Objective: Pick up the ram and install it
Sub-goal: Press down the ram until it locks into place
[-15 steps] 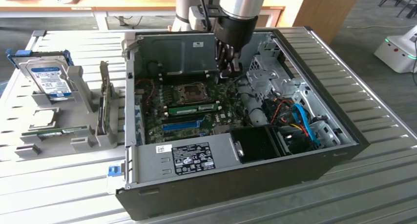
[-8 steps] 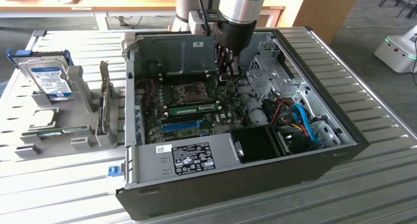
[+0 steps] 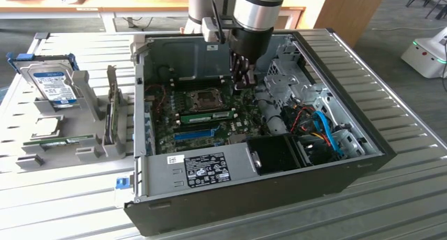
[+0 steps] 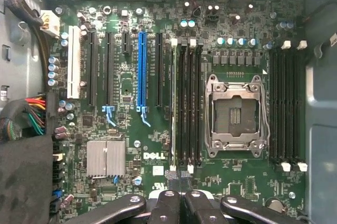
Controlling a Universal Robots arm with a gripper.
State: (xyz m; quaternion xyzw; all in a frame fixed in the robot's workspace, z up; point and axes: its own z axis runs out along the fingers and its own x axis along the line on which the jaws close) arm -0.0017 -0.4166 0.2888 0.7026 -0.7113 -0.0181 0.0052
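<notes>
My gripper (image 3: pixel 242 84) is pressed together with nothing pinched in it, and it hangs low inside the computer case (image 3: pixel 363 146). The ram (image 3: pixel 209 115) stands on its edge in a memory slot between the processor socket (image 3: pixel 206 96) and the blue slot (image 3: pixel 192 134). It lies toward the exterior view's left of the fingertips. I judge its long axis points almost straight at them.
</notes>
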